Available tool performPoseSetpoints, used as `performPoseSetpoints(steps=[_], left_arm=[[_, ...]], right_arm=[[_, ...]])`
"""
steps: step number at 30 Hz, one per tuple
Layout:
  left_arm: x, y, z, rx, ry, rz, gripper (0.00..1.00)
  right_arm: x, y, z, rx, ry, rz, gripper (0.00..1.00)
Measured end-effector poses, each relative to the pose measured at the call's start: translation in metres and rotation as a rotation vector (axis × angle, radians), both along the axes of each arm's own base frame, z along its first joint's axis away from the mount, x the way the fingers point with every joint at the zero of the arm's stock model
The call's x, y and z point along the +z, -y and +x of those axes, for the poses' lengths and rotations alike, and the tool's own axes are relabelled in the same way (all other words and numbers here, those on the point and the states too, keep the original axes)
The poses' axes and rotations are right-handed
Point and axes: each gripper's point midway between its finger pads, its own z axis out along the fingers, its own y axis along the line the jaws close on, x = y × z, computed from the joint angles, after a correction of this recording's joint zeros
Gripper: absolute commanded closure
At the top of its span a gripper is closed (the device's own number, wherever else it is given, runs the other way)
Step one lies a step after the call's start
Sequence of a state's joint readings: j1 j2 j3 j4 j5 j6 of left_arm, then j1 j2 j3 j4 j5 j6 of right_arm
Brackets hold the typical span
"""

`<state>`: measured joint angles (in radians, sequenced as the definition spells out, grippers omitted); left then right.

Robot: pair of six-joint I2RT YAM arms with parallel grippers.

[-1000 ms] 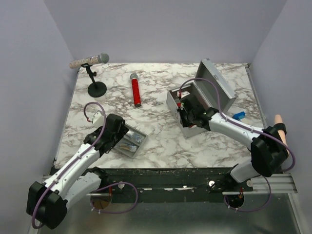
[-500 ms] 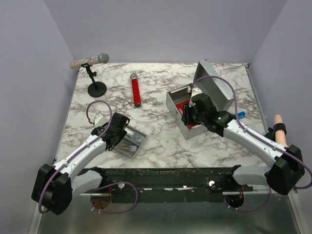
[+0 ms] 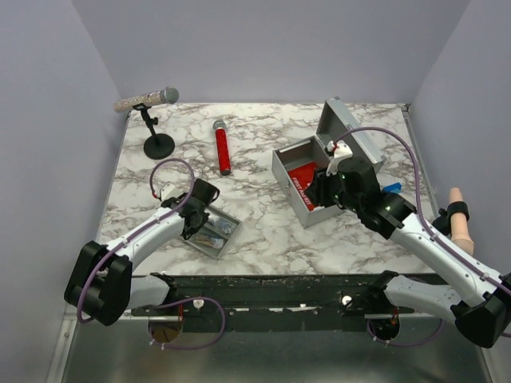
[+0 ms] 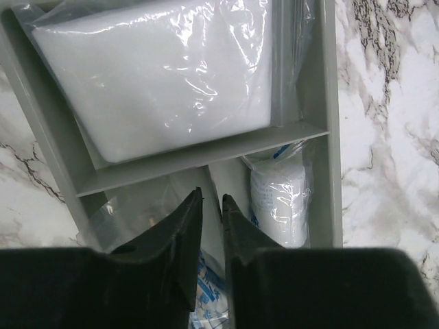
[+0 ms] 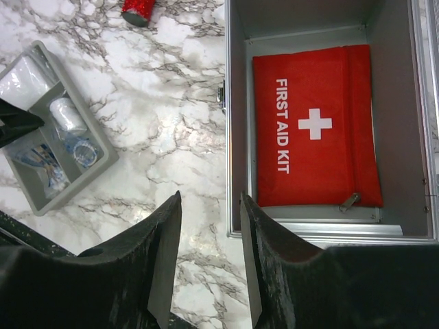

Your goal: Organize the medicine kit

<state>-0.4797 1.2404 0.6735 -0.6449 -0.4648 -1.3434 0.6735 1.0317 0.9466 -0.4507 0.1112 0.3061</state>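
Observation:
The medicine kit (image 3: 281, 163), a grey metal box, stands at the right with its lid (image 3: 353, 134) up. A red first aid pouch (image 5: 312, 127) lies flat inside it. My right gripper (image 5: 210, 195) hangs open and empty above the kit's near left corner (image 3: 322, 193). A shallow grey tray (image 3: 226, 239) sits on the left of the table. My left gripper (image 4: 210, 200) is down in it, fingers pinched either side of a thin divider wall. Around them lie a bagged gauze pad (image 4: 158, 75), a wrapped bandage roll (image 4: 278, 199) and a blue-printed packet (image 4: 206, 295).
A red microphone (image 3: 222, 148) lies on the marble at centre back. A second microphone on a black stand (image 3: 158, 146) stands at the back left. A small blue thing (image 3: 391, 189) lies just right of the kit.
My right gripper opened and drew up and back out of the kit, uncovering the red pouch. My left gripper's jaws narrowed onto the tray's divider as the arm lowered into the tray.

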Motion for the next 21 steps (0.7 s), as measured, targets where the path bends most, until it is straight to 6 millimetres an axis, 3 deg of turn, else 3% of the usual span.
performPoseSetpoints(steps=[3,5,14,16,21], left_arm=[[0.0,0.001,0.001,-0.001,-0.001,0.001,0.87],[0.0,0.001,0.002,-0.004,-0.001,0.002,1.0],[0.006,0.001,0.002,-0.051,-0.004,0.016,1.0],[0.019,0.001,0.002,-0.077,0.019,0.014,1.0],[0.094,0.012,0.02,-0.138,0.19,-0.035,1.0]], right_arm=[[-0.002,0.002,-0.003,0.001,-0.008,-0.005,0.52],[-0.003,0.004,-0.006,0.001,-0.009,-0.006,0.52],[0.014,0.016,-0.021,-0.001,0.012,0.023,0.52],[0.026,0.017,-0.024,-0.001,0.029,0.036,0.52],[0.06,0.02,-0.027,0.0,0.093,0.085,0.52]])
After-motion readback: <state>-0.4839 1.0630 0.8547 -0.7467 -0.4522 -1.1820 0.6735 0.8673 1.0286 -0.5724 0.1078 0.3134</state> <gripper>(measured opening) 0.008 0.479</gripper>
